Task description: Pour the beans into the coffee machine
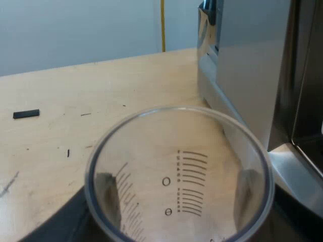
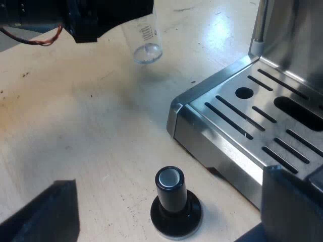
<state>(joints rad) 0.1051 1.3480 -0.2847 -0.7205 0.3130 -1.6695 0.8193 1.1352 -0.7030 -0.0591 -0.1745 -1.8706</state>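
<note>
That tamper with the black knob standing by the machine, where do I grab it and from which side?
Take the tamper by its knob, from above. It stands upright on its wider base, apart from the espresso machine, so the narrow round knob sticks up free for the right tool.

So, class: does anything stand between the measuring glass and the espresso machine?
Nothing visible does. The left gripper holds the measuring glass above the table, close beside the espresso machine. The tamper stands on the table near the machine's drip tray, apart from the glass.
</note>
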